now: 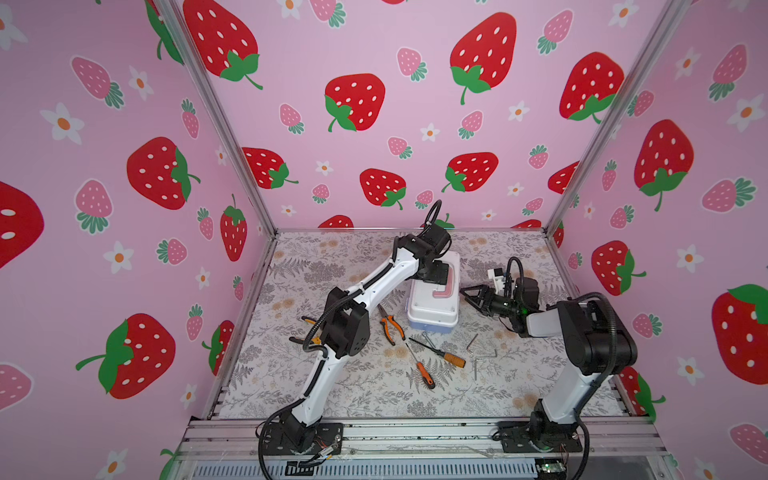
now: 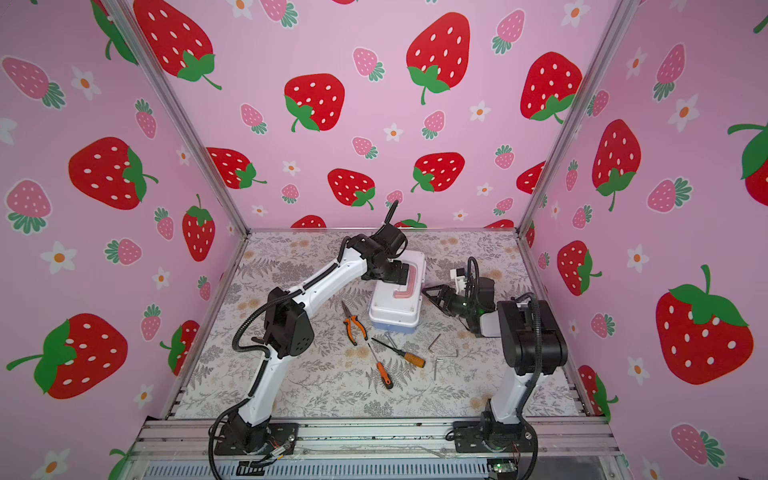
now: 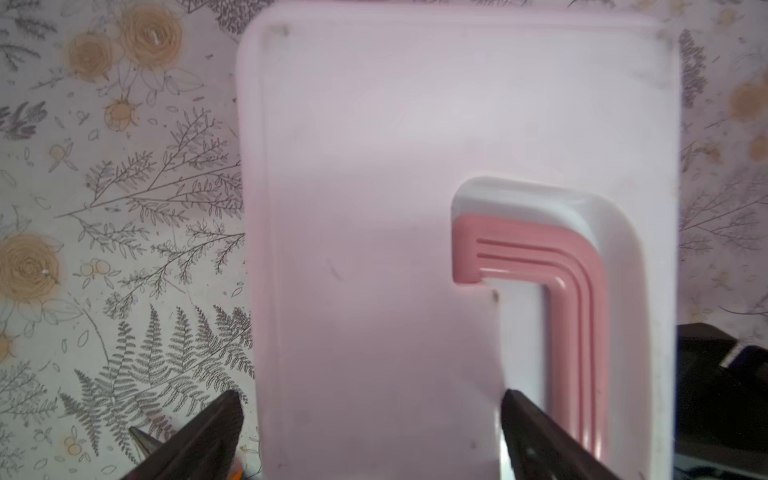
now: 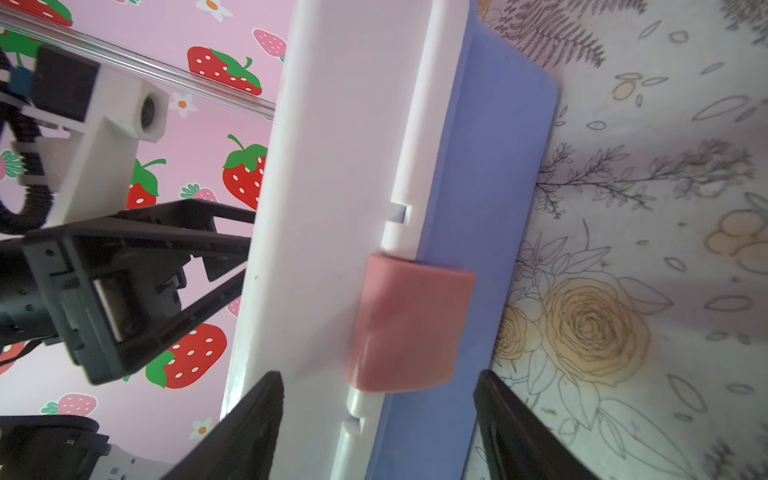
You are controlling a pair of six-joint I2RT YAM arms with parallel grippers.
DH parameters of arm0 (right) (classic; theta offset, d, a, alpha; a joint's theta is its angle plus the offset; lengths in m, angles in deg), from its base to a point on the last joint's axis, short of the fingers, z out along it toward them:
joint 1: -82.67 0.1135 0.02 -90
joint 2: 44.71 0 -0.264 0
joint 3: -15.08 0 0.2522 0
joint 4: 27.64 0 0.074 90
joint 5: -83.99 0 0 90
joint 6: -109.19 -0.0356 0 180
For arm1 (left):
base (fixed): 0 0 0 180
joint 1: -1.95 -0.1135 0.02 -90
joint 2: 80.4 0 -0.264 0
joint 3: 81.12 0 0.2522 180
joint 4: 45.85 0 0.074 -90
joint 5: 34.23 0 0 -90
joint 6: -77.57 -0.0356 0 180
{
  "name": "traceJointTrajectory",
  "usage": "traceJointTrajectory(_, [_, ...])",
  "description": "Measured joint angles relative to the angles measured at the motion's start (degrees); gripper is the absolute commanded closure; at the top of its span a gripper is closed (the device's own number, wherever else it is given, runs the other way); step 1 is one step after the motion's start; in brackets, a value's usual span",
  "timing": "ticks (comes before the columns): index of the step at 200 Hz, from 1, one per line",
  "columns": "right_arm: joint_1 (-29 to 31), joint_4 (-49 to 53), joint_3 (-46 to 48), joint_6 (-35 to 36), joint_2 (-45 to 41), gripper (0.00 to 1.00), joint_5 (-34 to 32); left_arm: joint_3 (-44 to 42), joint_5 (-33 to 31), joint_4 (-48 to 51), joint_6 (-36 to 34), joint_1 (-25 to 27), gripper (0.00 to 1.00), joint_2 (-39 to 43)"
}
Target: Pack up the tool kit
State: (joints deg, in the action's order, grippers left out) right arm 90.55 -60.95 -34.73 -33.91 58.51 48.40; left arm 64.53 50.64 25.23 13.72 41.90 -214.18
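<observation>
**Task item.** The tool kit (image 1: 432,309), a small rectangular plastic case with a white lid and a periwinkle-blue base, stood on the floral-patterned table covering (image 1: 353,395). In both top views it sat toward the rear centre, between the two grippers. The lid lay down on the base. The pink plastic handle (image 3: 577,291) lay flat in its recess on the lid. The pink latch (image 4: 409,324) sat across the seam of lid and base, on the side facing the right arm.

**Left gripper.** The left gripper (image 3: 370,399) hung directly over the lid, pointing down. Its fingers (image 3: 208,432) stood wide apart and gripped nothing. One was past the lid's edge and the other was by the handle recess. Contact with the lid could not be determined.

**Right gripper.** The right gripper (image 4: 378,376) lay level, just beside the latch side of the kit. Its fingers stood apart, one to either side of the latch with a gap on each side, and clamped nothing.

**Loose items.** These lay on the covering in front of the kit:
- orange-and-black-handled pliers (image 1: 390,326), near the kit's front left corner
- two orange-handled screwdrivers (image 1: 451,358) (image 1: 426,374)
- bent metal hex keys (image 1: 471,343)

A further orange-handled tool (image 1: 309,321) lay partly hidden behind the left arm, and its kind could not be determined.
</observation>
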Motion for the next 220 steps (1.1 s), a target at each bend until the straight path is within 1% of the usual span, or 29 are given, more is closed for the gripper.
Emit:
traceJointTrajectory(30, [0.0,1.1,0.0,0.6,-0.1,0.24,-0.2,0.0,1.0,0.1,0.3,0.0,0.19,-0.1])
traceJointTrajectory(60, [0.0,1.3,0.0,0.7,-0.1,0.27,-0.2,0.0,1.2,0.1,0.8,0.0,0.25,-0.1])
traceJointTrajectory(85, [0.0,1.3,0.0,0.9,-0.3,0.32,-0.2,-0.1,1.8,0.0,1.2,-0.4,0.27,0.0])
traceJointTrajectory(137, [0.0,-1.0,0.0,-0.3,-1.2,0.36,0.5,-4.7,6.3,-2.8,1.7,-2.6,0.3,2.8])
traceJointTrajectory(159, [0.0,-4.1,0.0,-2.4,-1.1,0.36,1.2,-6.9,7.9,-4.2,2.1,-3.4,0.3,4.0])
traceJointTrajectory(180, [0.3,-6.5,-0.4,-4.1,-0.4,0.31,1.9,-8.4,8.9,-5.3,2.3,-3.9,0.3,4.9])
traceJointTrajectory(220, [1.3,-10.8,-2.5,-7.3,4.4,0.3,2.8,-11.4,10.7,-7.6,2.5,-4.7,0.3,6.5])
